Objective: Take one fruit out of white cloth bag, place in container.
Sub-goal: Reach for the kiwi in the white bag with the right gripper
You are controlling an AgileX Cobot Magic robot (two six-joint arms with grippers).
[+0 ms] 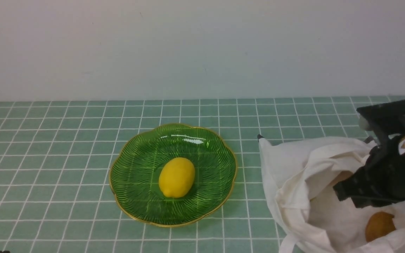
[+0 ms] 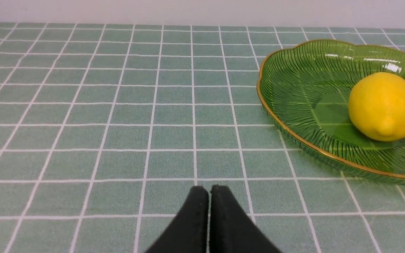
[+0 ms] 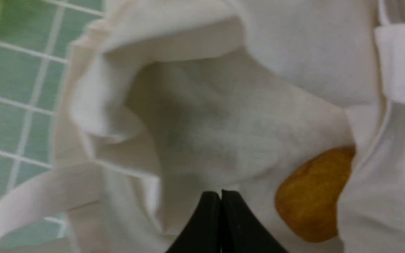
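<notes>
The white cloth bag (image 1: pixel 294 175) lies open at the right of the table. A brown kiwi (image 1: pixel 380 226) rests inside it near the front; in the right wrist view the kiwi (image 3: pixel 311 195) is half covered by a fold of the bag (image 3: pixel 223 116). My right gripper (image 1: pixel 345 196) hangs over the bag's mouth, above the kiwi and apart from it. Its tips (image 3: pixel 220 196) are shut with nothing between them. The green glass plate (image 1: pixel 139 182) holds a yellow lemon (image 1: pixel 177 176). My left gripper (image 2: pixel 209 191) is shut and empty over bare tablecloth, left of the plate (image 2: pixel 294 91).
The table wears a green tiled cloth (image 1: pixel 47 158) and ends at a pale wall (image 1: pixel 188 45) behind. A bag strap (image 3: pixel 37 207) trails over the cloth. The lemon (image 2: pixel 384 105) sits in the plate's middle.
</notes>
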